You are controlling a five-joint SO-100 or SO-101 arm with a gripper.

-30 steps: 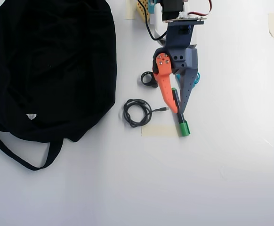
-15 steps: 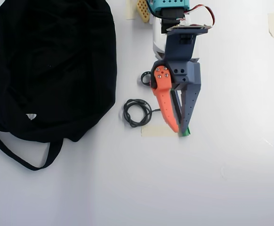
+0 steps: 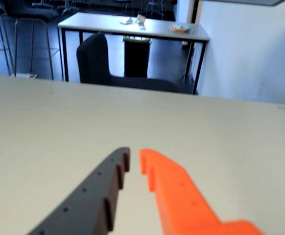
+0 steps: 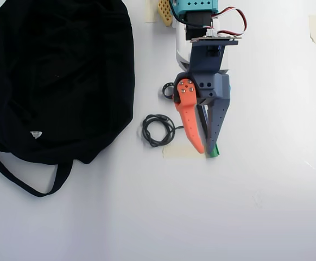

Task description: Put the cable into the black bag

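In the overhead view the cable (image 4: 158, 130) lies as a small loose black coil on the white table, its plug end pointing right toward the arm. The black bag (image 4: 60, 81) fills the upper left, with a white tag and a strap trailing below it. My gripper (image 4: 204, 152) hangs to the right of the coil, apart from it, orange finger (image 4: 190, 125) on the left and dark finger (image 4: 216, 122) on the right. In the wrist view the gripper (image 3: 134, 159) is shut to a narrow slit with nothing in it. Cable and bag are out of the wrist view.
A green-capped marker (image 4: 215, 151) lies under the gripper, only its tip showing, beside a strip of tape (image 4: 182, 151). A small chunky black ring (image 4: 168, 89) sits by the arm. The wrist view shows bare tabletop (image 3: 59, 122) and a room with a chair and desk beyond.
The gripper has reached farther down the overhead picture, now covering most of the marker that was in plain sight a second ago. Cable and bag have not moved.
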